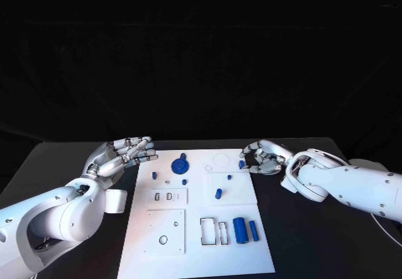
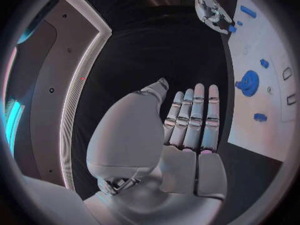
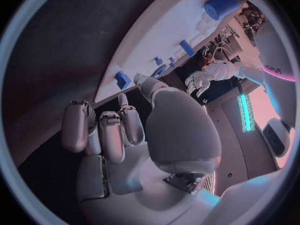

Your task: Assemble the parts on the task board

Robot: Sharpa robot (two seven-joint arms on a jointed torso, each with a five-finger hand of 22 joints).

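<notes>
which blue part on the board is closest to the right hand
The small blue part at the board's right edge, right beside the right hand; every other blue piece lies farther toward the board's middle or near end.

A black table (image 1: 318, 244) lies under the board, dark all around it.

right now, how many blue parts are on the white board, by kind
round blue disc: 1
thick blue cylinder: 1
thin blue bar: 1
small blue pieces: 5
total: 8
</notes>
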